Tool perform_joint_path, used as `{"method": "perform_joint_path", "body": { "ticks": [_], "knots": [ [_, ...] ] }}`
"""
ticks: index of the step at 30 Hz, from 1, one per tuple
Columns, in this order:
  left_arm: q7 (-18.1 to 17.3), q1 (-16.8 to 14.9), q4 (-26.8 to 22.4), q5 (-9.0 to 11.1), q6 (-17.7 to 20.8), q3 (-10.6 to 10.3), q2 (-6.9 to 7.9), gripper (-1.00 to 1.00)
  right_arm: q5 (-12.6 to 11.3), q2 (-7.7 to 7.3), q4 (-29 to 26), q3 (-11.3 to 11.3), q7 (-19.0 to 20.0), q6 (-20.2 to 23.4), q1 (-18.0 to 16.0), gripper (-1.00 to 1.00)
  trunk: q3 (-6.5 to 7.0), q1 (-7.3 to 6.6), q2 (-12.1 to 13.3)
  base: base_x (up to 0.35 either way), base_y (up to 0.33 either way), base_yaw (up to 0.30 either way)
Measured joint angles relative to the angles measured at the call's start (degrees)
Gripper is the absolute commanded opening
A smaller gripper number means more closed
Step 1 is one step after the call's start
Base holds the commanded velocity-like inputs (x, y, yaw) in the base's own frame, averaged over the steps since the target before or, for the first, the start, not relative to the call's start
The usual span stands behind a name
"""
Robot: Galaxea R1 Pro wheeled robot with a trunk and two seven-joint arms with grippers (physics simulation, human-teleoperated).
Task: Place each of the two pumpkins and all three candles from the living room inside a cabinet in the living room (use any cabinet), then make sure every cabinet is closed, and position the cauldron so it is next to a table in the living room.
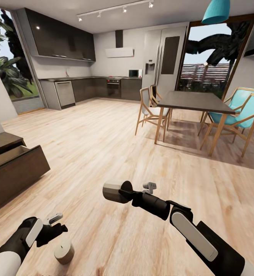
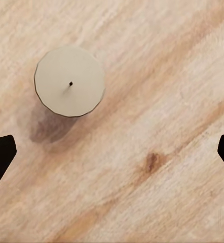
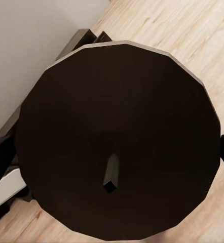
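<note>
One beige candle [image 1: 64, 252] stands upright on the wood floor at the bottom left; from above its round top and wick [image 2: 70, 82] show. My left gripper [image 1: 52, 226] hovers just over and beside it, open, with its dark fingertips [image 2: 0, 154] spread wide and the candle off to one side of the gap. My right gripper [image 1: 123, 191] is shut on a second candle [image 1: 111, 191], held on its side above the floor; its dark end face [image 3: 117, 142] looms close. The dark-brown cabinet [image 1: 15, 168] stands at the left with a drawer standing out. No pumpkins, cauldron or coffee table are in view.
A dark dining table [image 1: 195, 101] with wooden chairs [image 1: 151, 109] and teal chairs [image 1: 243, 113] stands at the right. Grey kitchen units [image 1: 88, 88] line the far wall. Wide wood floor [image 1: 104, 149] lies between them and me.
</note>
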Motion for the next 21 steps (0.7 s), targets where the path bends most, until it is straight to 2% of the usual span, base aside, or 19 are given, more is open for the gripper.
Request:
{"method": "perform_joint_path", "body": {
  "ticks": [3,6,9,21],
  "knots": [
    [0.05,0.00,0.19,0.00,0.00,0.00,-0.11,1.00,-0.14,0.00,0.11,0.01,0.82,0.00,0.00,-1.00,-0.54,0.66,-1.20,0.000,0.000,0.000],
    [0.06,0.00,0.28,0.00,0.00,0.02,-0.29,1.00,-0.38,-0.05,0.21,0.04,3.87,0.00,0.02,-1.00,-1.08,1.32,-2.41,0.000,0.000,0.000],
    [0.07,0.00,0.39,-0.01,-0.05,0.00,-0.35,1.00,-0.13,-0.09,0.36,0.06,6.70,-0.02,0.07,-1.00,-1.74,1.41,-2.47,0.000,0.000,0.000],
    [0.05,0.00,0.38,-0.01,-0.75,0.00,-0.25,1.00,-0.03,-0.04,0.35,0.11,7.39,0.05,0.08,-1.00,-4.40,1.72,-2.63,0.000,0.000,0.000]
  ]
}}
